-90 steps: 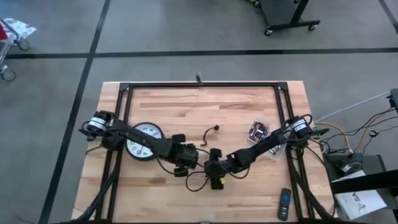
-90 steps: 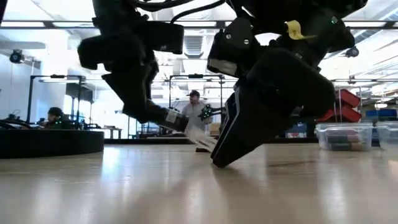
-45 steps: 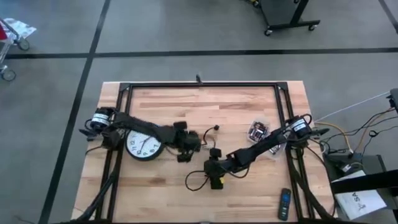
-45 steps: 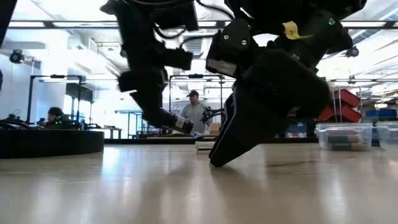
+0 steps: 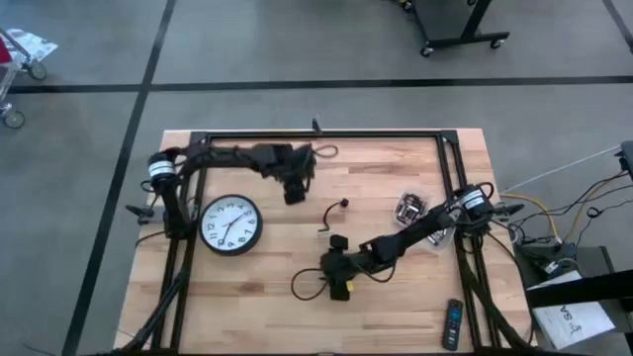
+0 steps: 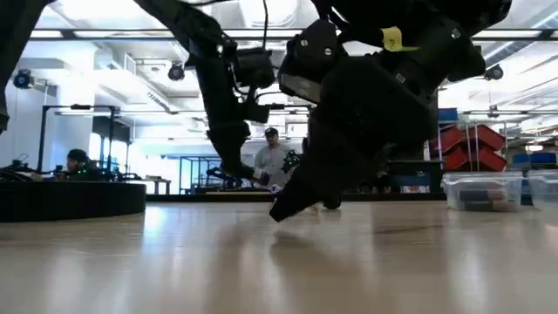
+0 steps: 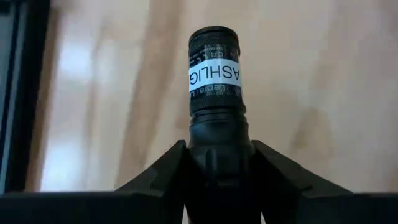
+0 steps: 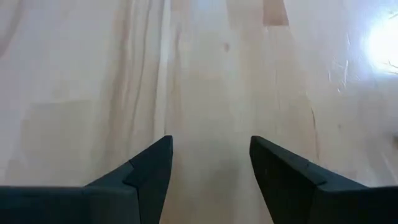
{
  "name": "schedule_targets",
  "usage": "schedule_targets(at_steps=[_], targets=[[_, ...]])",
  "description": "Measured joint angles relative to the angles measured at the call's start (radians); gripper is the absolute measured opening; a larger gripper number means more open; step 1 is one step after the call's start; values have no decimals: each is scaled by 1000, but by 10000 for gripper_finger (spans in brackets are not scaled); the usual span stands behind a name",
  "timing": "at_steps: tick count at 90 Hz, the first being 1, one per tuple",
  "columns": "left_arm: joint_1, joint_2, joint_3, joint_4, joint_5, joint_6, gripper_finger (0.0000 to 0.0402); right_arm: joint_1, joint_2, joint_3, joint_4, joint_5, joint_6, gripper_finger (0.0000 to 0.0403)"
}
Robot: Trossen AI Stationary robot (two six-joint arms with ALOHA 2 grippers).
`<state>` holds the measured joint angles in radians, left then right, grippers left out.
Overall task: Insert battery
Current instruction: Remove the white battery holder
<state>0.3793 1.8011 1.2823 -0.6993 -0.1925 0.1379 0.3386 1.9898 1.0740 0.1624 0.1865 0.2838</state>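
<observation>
- A black flashlight with a white label is sitting pinched between the two fingers of the left claw, its knurled end pointing away from the wrist over the pale wood of the desk.
- In the high view the left claw is hovering over the far part of the desk, just beyond the wall clock; the left arm is reaching from its base at the desk's left edge along the far rail, then bending down at the wrist.
- No battery is showing clearly in any view.
- The right claw is standing open, fingers spread apart and gripping nothing, with only bare wood between them.
- In the high view the right claw is lying low near the middle of the desk's near half, its arm stretching in from the right edge with the elbow low.
- A clear plastic container is sitting near the right arm, and a small black loose part is lying between the two claws.
- A remote control is resting at the near right corner.
- In the low view a person is standing in the room beyond.
</observation>
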Motion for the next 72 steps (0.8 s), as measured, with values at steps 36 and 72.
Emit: schedule_targets(at_steps=[36,72], targets=[[47,-3,0,-189,-9,-92,130,-10,-50,26,-63,10,14,199],[-178,-45,-189,-44,38,-102,130,-37,-137,211,-740,68,-40,199]])
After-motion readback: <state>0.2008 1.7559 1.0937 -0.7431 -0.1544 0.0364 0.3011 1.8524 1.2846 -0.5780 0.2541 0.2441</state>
